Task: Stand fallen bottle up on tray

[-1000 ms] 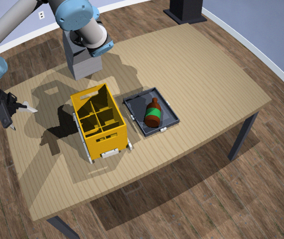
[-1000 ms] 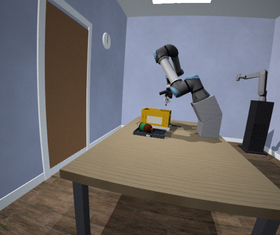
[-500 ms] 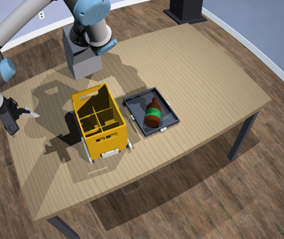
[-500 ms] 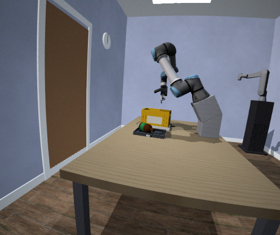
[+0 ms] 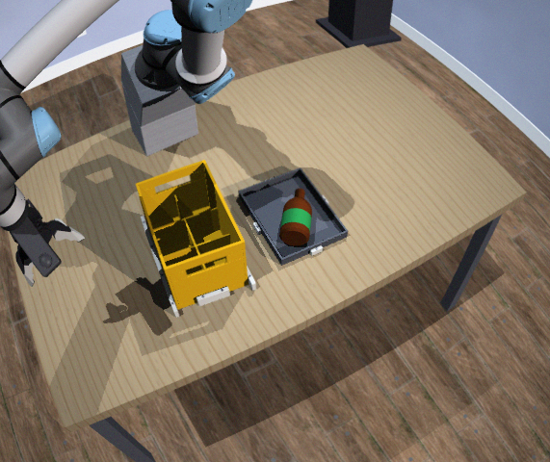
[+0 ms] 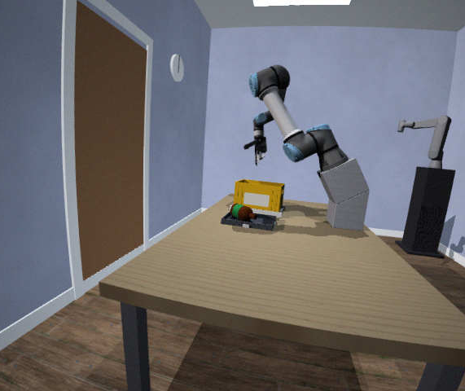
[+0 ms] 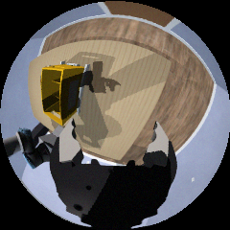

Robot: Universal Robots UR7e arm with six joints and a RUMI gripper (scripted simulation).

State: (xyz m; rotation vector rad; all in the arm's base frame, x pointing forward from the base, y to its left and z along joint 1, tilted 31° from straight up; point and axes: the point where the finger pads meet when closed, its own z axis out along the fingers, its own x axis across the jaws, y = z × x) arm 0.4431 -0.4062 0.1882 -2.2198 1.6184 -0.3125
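Observation:
A brown bottle (image 5: 296, 218) with a green label lies on its side on the dark grey tray, neck pointing to the far side. The tray stands right of the yellow crate (image 5: 189, 232). The exterior view shows the bottle (image 6: 240, 211) on the tray (image 6: 249, 221) in front of the crate (image 6: 259, 195). My gripper (image 5: 50, 252) is open and empty, high above the table's left side, well left of the crate. It also shows in the exterior view (image 6: 255, 152). The wrist view shows the crate (image 7: 59, 93) and both fingers; the bottle is out of that view.
The arm's grey base block (image 5: 158, 107) stands at the back of the table behind the crate. A black pedestal with a second arm (image 6: 427, 206) stands on the floor beyond the table. The crate has four empty compartments.

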